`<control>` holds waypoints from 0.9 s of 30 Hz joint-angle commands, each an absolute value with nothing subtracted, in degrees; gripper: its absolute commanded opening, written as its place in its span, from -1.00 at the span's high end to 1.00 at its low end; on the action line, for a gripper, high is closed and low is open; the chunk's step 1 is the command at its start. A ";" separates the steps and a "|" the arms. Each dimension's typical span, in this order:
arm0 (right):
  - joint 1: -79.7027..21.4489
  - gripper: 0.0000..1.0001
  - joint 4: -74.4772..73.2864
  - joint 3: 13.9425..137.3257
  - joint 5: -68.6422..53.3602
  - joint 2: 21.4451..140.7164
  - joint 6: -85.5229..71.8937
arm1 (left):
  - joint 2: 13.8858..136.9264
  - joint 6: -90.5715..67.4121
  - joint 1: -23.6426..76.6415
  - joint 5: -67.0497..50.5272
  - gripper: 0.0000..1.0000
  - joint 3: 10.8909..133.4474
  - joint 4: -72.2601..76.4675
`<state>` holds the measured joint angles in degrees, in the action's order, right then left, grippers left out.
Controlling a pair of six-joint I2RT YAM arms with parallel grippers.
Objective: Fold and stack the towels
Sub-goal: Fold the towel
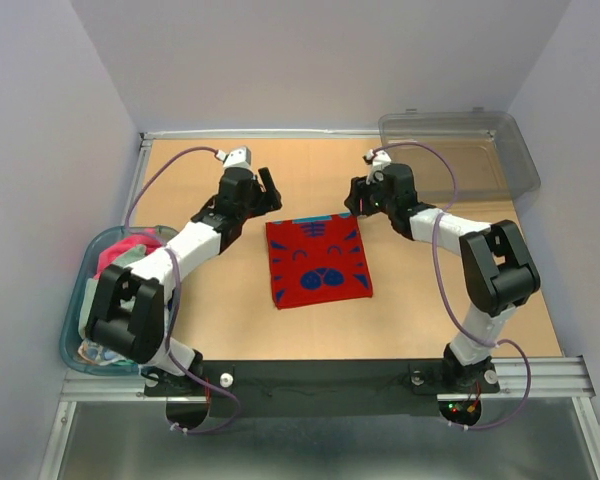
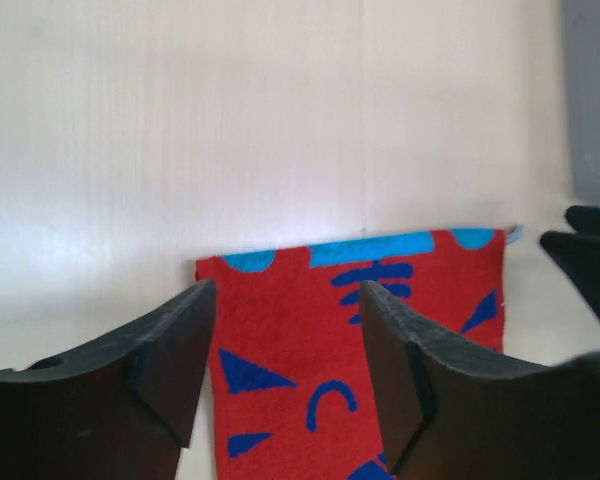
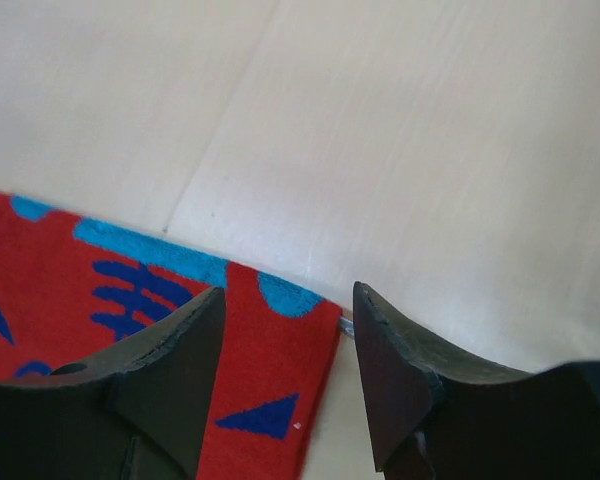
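Red cloth towel (image 1: 318, 262) with dark blue shapes lies flat and spread open on the light wooden table (image 1: 430, 320), about midway between my two arms. It is close to square, so I cannot tell a clear long axis. Its edges sit slightly askew to the table's edges, with the far right corner a little farther from my bases than the far left one. A teal band runs along the far edge, the side pointing away from me.

My left end effector (image 1: 267, 190) hangs near the towel's far left corner, fingers spread with nothing between them. In the left wrist view that corner shows just beside the tip of one finger.

My right end effector (image 1: 358, 203) hangs near the far right corner, also spread and empty. In the right wrist view that corner lies within the gap between the fingers. No fingertip touches the cloth.

At the table's left edge, beside my left arm, a blue-rimmed translucent oval tub (image 1: 68, 320) holds bunched cloth, with a pink towel (image 1: 130, 245) on top. A clear grey plastic bin (image 1: 480, 150) sits at the far right corner, well apart from the red towel.
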<state>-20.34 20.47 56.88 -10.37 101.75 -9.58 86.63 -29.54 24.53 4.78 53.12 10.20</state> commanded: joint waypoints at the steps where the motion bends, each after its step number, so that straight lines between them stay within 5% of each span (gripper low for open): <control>1: -20.39 -0.18 2.66 65.20 -15.12 101.16 7.56 | 81.04 -19.00 24.26 9.75 -0.64 58.79 0.10; 13: -18.28 -0.05 -10.11 77.69 -22.85 113.02 17.49 | 70.14 -7.38 24.26 10.11 -0.76 50.54 -5.19; 27: -16.70 0.01 -11.51 77.87 -23.73 118.04 19.16 | 75.49 -7.38 24.26 8.53 -0.75 51.68 -4.04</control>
